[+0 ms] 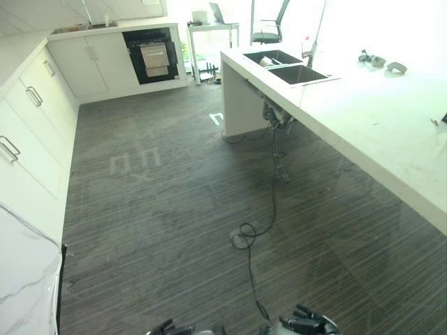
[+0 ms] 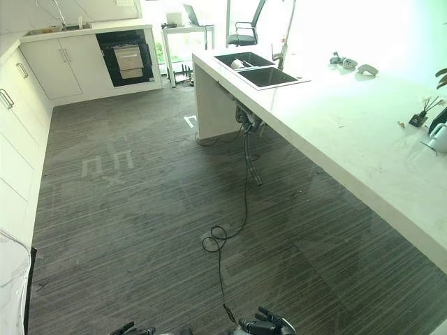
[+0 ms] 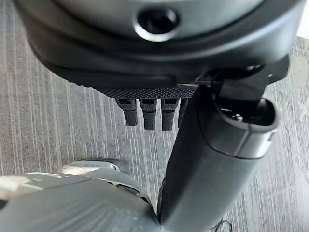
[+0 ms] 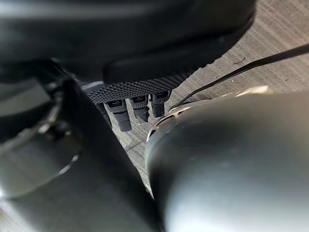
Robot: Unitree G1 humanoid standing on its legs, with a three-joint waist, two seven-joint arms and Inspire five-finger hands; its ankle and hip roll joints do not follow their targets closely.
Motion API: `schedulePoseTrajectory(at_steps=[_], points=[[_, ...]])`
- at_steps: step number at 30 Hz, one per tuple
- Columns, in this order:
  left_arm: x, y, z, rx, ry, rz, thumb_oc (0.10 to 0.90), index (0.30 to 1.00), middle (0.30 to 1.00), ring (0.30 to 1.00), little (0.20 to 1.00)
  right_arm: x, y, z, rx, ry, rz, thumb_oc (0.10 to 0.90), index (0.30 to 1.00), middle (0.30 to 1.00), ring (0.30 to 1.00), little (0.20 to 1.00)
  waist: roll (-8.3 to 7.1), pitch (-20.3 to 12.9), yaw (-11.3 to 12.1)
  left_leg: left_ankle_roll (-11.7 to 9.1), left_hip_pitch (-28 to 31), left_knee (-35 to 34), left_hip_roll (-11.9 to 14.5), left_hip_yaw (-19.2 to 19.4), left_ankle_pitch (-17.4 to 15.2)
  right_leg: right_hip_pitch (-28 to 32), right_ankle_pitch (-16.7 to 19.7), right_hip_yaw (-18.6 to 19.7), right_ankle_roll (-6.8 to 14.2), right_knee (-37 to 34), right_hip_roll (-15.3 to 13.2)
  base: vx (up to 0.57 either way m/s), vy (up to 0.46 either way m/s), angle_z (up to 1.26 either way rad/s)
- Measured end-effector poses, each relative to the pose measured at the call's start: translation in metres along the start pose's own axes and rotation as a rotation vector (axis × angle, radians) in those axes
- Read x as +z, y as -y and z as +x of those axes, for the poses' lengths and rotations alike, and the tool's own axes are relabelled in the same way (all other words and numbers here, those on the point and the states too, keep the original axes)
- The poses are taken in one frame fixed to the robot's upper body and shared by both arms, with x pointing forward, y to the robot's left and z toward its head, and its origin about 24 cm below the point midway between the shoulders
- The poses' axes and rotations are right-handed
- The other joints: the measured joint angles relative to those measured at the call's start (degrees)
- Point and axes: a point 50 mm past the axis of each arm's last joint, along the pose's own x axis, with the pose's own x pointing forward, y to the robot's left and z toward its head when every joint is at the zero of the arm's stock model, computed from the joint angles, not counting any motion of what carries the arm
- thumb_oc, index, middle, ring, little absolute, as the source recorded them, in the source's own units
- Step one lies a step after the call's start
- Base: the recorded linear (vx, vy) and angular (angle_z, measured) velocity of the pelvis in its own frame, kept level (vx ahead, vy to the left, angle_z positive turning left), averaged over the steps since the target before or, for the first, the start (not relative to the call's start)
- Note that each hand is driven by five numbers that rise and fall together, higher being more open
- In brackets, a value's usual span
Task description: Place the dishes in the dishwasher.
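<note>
One dishwasher (image 1: 155, 56) is seen at the upper left of the frame: a dark rectangular opening set in white cabinets (image 1: 91, 64), with one pale cloth hanging on its front. One long white counter (image 1: 377, 132) runs down the right side, smooth and glossy, straight-edged. Two rectangular dark sink basins (image 1: 286, 66) are recessed at its far end; one pale rounded dish (image 1: 266, 61) is visible in the farther basin, other dishes cannot be made out. One faucet (image 1: 308, 50) stands beside the basins. Three small grey objects (image 1: 380, 63) lie at the upper right of the counter. One small potted plant (image 2: 421, 115) sits at the right edge in the right eye view. One office chair (image 1: 269, 31) and one small table (image 1: 213, 29) are seen at the top centre. The floor (image 1: 174, 209) is dark grey with fine stripes.

The left hand (image 3: 149, 113) is seen with fingers straight and relaxed, nothing held. The right hand (image 4: 133, 108) likewise: fingers extended, empty. Both are low at the bottom edge, well apart from the dishwasher and sink.
</note>
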Motion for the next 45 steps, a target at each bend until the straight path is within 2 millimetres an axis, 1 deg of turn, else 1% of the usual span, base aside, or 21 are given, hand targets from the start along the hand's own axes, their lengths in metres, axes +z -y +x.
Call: schedulePoseTrajectory(at_steps=[6,10,17,24,28,30,31,32,33,34,35,36,37,38,39,40,41,42,43,44,45], points=[[0.004,0.005,0.001,-0.050,0.000,-0.004,0.800,0.900,0.900,0.900,0.900,0.001,0.003,0.001,-0.002,-0.012,-0.031,0.800,0.900,0.900,0.900,0.900,0.35,-0.2,0.0,0.1,0.1,0.0,0.0,-0.2,-0.1,0.1,-0.1,-0.2,-0.1,0.3,0.0,0.00,0.000,0.00],[0.001,0.006,0.001,-0.053,-0.015,0.001,0.800,0.900,0.900,0.900,0.900,0.003,0.004,0.000,-0.005,0.000,-0.076,0.800,0.900,0.900,0.900,0.900,0.71,-0.4,0.0,0.0,0.0,0.0,0.0,-0.4,0.0,0.1,-0.1,-0.3,-0.2,0.4,0.0,0.00,0.000,0.00],[-0.001,0.005,0.000,-0.050,-0.019,-0.038,0.800,0.900,0.900,0.900,0.900,0.002,0.005,0.000,-0.005,0.004,-0.077,0.800,0.900,0.900,0.900,0.900,0.67,-0.8,0.0,0.0,-0.4,0.0,0.0,-0.5,0.0,0.0,-0.3,-0.4,-0.4,0.5,0.0,0.00,-0.010,0.00],[-0.004,0.002,-0.001,-0.040,-0.011,-0.051,0.800,0.900,0.900,0.900,0.900,0.000,0.005,-0.001,-0.005,0.002,-0.076,0.800,0.900,0.900,0.900,0.900,0.18,-1.9,0.1,-0.1,-0.9,0.1,0.1,-1.3,0.0,0.0,-0.5,-1.3,-0.7,0.6,0.0,0.02,-0.064,0.06],[-0.009,-0.001,-0.002,-0.028,-0.012,-0.122,0.800,0.900,0.900,0.900,0.900,0.001,0.005,-0.001,-0.005,0.009,-0.078,0.800,0.900,0.900,0.900,0.900,0.14,-1.9,0.0,-0.3,-0.8,0.0,0.1,-1.4,0.0,0.0,-0.7,-1.4,-1.1,1.0,0.0,0.04,-0.073,0.02],[-0.011,-0.003,-0.003,-0.032,-0.009,-0.200,0.800,0.900,0.900,0.900,0.900,0.001,0.005,-0.001,-0.004,0.008,-0.076,0.800,0.900,0.900,0.900,0.900,0.19,-1.9,0.1,-0.6,-0.8,-0.1,0.3,-1.4,0.1,-0.1,-1.0,-1.5,-1.5,1.3,0.2,0.04,-0.165,0.00],[-0.010,-0.004,-0.003,-0.033,-0.004,-0.207,0.800,0.900,0.900,0.900,0.900,0.001,0.005,-0.001,0.000,0.012,-0.078,0.800,0.900,0.900,0.900,0.900,0.25,-1.7,0.3,-1.1,-0.7,-0.3,0.4,-1.2,0.4,-0.5,-1.6,-1.8,-1.7,2.7,0.6,0.01,-0.198,-0.13],[-0.010,-0.006,-0.004,-0.033,0.009,-0.208,0.800,0.900,0.900,0.900,0.900,0.002,0.002,0.000,0.019,0.016,-0.089,0.800,0.900,0.900,0.900,0.900,-0.64,-1.4,1.1,-2.7,-0.1,-1.3,-0.2,-0.2,1.3,-1.5,-3.8,-1.1,-2.7,4.8,0.1,-0.02,-0.094,-0.13],[-0.009,-0.007,-0.004,-0.033,0.013,-0.206,0.800,0.900,0.900,0.900,0.900,0.002,0.001,0.000,0.025,0.018,-0.092,0.800,0.900,0.900,0.900,0.900,-1.14,-1.1,1.6,-4.9,0.1,-0.7,-0.3,0.1,2.8,-2.0,-4.0,-1.1,-3.7,5.3,-0.1,0.02,-0.064,0.03],[0.001,-0.005,-0.001,-0.049,0.040,-0.204,0.800,0.900,0.900,0.900,0.900,0.006,-0.002,0.002,0.036,0.026,-0.095,0.800,0.900,0.900,0.900,0.900,-2.62,0.4,1.8,-7.6,-1.6,2.8,-0.4,0.3,4.3,-2.1,-4.2,-1.1,-3.9,5.7,-1.0,0.16,0.008,0.39],[0.017,0.001,0.002,-0.073,0.079,-0.201,0.800,0.900,0.900,0.900,0.900,0.012,-0.002,0.003,0.037,0.044,-0.099,0.800,0.900,0.900,0.900,0.900,-3.09,2.8,1.6,-9.2,-5.9,9.3,0.4,0.8,5.3,-2.1,-4.5,-1.3,-5.2,5.7,-1.8,0.25,0.097,0.41],[0.023,0.004,0.002,-0.082,0.094,-0.207,0.800,0.900,0.900,0.900,0.900,0.018,0.001,0.004,0.025,0.057,-0.106,0.800,0.900,0.900,0.900,0.900,-2.59,3.9,2.1,-8.1,-7.6,9.6,2.0,3.8,3.8,-1.7,-4.5,-1.8,-5.1,5.2,-1.5,0.28,0.128,0.32],[0.020,0.008,0.002,-0.089,0.084,-0.212,0.800,0.900,0.900,0.900,0.900,0.024,0.007,0.003,0.009,0.073,-0.106,0.800,0.900,0.900,0.900,0.900,-1.58,4.7,1.6,-7.8,-8.1,5.4,3.5,6.3,2.8,-1.1,-4.2,-2.4,-4.4,2.4,-0.3,0.28,0.159,0.15],[0.015,0.015,0.003,-0.094,0.063,-0.229,0.800,0.900,0.900,0.900,0.900,0.027,0.014,0.002,-0.020,0.081,-0.087,0.800,0.900,0.900,0.900,0.900,1.09,5.6,1.3,-7.7,-7.8,-0.2,5.3,7.6,3.0,1.4,-3.6,-2.7,-3.7,-2.4,2.4,0.29,0.126,0.15],[0.010,0.016,0.002,-0.091,0.049,-0.239,0.800,0.900,0.900,0.900,0.900,0.026,0.020,0.000,-0.034,0.073,-0.076,0.800,0.900,0.900,0.900,0.900,2.60,6.3,2.1,-8.8,-8.7,-1.8,7.8,8.0,3.2,1.6,-4.8,-3.2,-3.7,2.5,3.8,0.26,0.110,0.32],[0.015,0.013,0.002,-0.100,0.077,-0.230,0.800,0.900,0.900,0.900,0.900,0.023,0.021,-0.001,-0.038,0.070,-0.068,0.800,0.900,0.900,0.900,0.900,2.64,6.6,2.0,-11.3,-11.3,-1.1,9.2,6.3,4.7,1.9,-7.2,-3.5,-6.4,5.0,3.4,0.30,0.134,0.16],[0.027,0.022,0.003,-0.134,0.118,-0.256,0.800,0.900,0.900,0.900,0.900,0.031,0.031,-0.004,-0.070,0.097,-0.057,0.800,0.900,0.900,0.900,0.900,5.90,9.0,3.4,-11.6,-14.3,-0.6,12.9,3.7,5.5,1.1,-8.3,-3.4,-7.5,6.6,6.5,0.31,0.175,-0.02],[0.031,0.020,0.003,-0.129,0.135,-0.268,0.800,0.900,0.900,0.900,0.900,0.034,0.031,-0.003,-0.069,0.105,-0.052,0.800,0.900,0.900,0.900,0.900,5.02,9.0,4.2,-11.6,-15.2,0.4,12.2,3.8,5.4,1.0,-8.5,-2.2,-8.2,6.3,5.7,0.44,0.250,-0.55],[0.031,0.017,0.004,-0.115,0.129,-0.274,0.800,0.900,0.900,0.900,0.900,0.034,0.031,-0.003,-0.067,0.101,-0.057,0.800,0.900,0.900,0.900,0.900,4.00,9.2,4.8,-11.3,-14.0,1.4,10.8,1.2,5.1,2.1,-7.7,1.4,-6.9,4.4,5.7,0.41,0.234,-0.58],[0.028,0.017,0.004,-0.110,0.118,-0.278,0.800,0.900,0.900,0.900,0.900,0.034,0.032,-0.003,-0.069,0.100,-0.059,0.800,0.900,0.900,0.900,0.900,4.05,9.2,4.6,-11.3,-13.1,1.3,10.7,0.4,5.1,2.9,-7.2,2.2,-5.9,3.4,5.8,0.43,0.227,-0.58],[0.026,0.018,0.004,-0.104,0.107,-0.292,0.800,0.900,0.900,0.900,0.900,0.031,0.034,-0.004,-0.078,0.093,-0.055,0.800,0.900,0.900,0.900,0.900,4.38,9.0,4.4,-9.8,-11.5,1.9,11.5,2.7,4.4,4.6,-6.8,2.4,-5.3,2.1,5.8,0.36,0.193,-0.34]])
